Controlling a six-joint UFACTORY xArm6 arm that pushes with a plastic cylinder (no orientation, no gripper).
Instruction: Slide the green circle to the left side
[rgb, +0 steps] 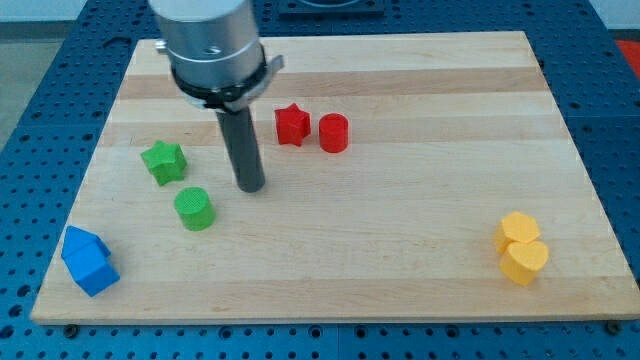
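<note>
The green circle (194, 208) is a short green cylinder on the wooden board (400, 240), left of centre toward the view's bottom. My tip (251, 186) touches the board just right of it and slightly higher in the view, with a small gap between them. A green star (164, 161) lies up and left of the green circle.
A red star (291, 124) and a red cylinder (334, 133) sit right of the rod. A blue block (88, 262) lies at the bottom left corner. Two yellow blocks (520, 247) sit together at the bottom right. The board's left edge is near the blue block.
</note>
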